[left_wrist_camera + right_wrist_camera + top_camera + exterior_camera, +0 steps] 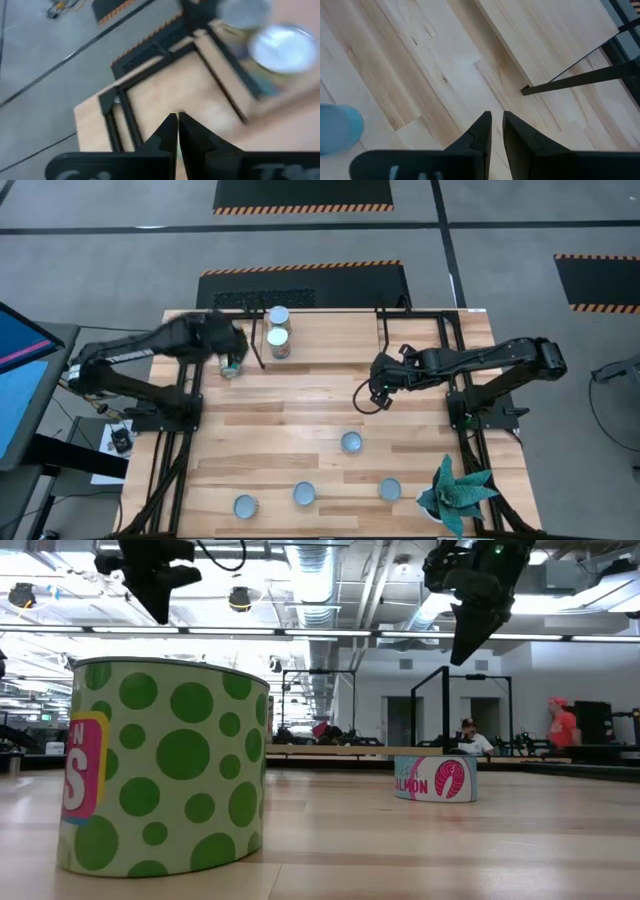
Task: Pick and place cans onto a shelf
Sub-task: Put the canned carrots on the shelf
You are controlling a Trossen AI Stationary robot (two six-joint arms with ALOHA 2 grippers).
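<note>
Nearest us, four cans (304, 494) stand on the surface (300, 410) beside a plant (455, 492). Mid-surface, our right tool (362, 400) hovers with fingers nearly shut, empty. Farther, our left tool (232, 363), fingers closed together, moves above a can (231, 368) beside the shelf (330, 320), where two cans (278, 342) stand.
</note>
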